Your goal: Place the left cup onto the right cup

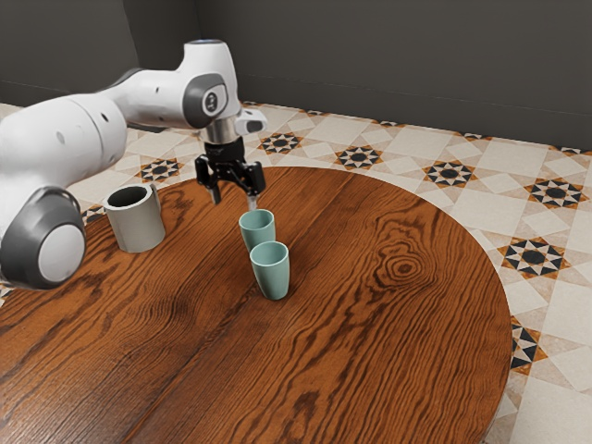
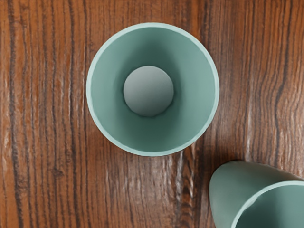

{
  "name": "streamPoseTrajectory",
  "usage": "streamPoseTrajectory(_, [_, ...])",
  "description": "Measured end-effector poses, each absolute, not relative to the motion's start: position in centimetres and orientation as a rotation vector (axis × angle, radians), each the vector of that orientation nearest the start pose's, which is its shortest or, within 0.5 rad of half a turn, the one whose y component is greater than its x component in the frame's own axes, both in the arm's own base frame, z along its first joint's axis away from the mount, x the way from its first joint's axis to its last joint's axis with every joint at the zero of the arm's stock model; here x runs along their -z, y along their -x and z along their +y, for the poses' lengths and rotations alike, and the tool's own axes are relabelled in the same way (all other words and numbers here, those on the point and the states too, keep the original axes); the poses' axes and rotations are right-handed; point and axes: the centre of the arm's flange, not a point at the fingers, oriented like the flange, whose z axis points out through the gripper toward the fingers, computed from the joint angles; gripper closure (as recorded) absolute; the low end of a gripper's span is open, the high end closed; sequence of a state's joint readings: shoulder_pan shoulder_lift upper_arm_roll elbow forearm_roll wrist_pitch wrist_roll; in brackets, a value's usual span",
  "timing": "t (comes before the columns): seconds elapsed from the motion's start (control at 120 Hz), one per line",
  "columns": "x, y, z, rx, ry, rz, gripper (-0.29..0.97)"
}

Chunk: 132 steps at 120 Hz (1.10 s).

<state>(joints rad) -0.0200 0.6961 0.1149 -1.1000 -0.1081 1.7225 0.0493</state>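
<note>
Two teal cups stand upright and close together on the round wooden table [image 1: 388,351]. The farther cup [image 1: 256,228] is a little toward the exterior view's left of the nearer cup [image 1: 269,269]. My gripper [image 1: 235,192] hangs just above the farther cup's rim, open, with nothing between its fingers. In the wrist view I look straight down into the farther cup [image 2: 152,89], which lies right under my hand. The nearer cup [image 2: 256,194] stands beside it with a narrow strip of table between them.
A larger grey cup [image 1: 136,218] stands on the table toward the exterior view's left, near my arm. Bare wood stretches to the right and front of the cups. Patterned floor tiles [image 1: 518,185] lie beyond the table edge.
</note>
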Motion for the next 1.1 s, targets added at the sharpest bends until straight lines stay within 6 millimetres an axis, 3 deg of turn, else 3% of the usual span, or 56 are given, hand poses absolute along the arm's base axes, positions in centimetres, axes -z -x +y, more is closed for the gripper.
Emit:
streamPoseTrajectory(0.225, [-38.6,-75.3,3.6,-0.100,3.183,-0.084,0.02])
streamPoseTrajectory(0.617, [-36.7,-76.4,6.5,-0.086,3.201,-0.153,0.02])
streamPoseTrajectory(1.025, [-33.2,-76.9,7.1,-0.124,3.202,-0.172,0.03])
streamPoseTrajectory(1.1, [-33.6,-77.2,6.8,-0.096,3.206,-0.166,0.03])
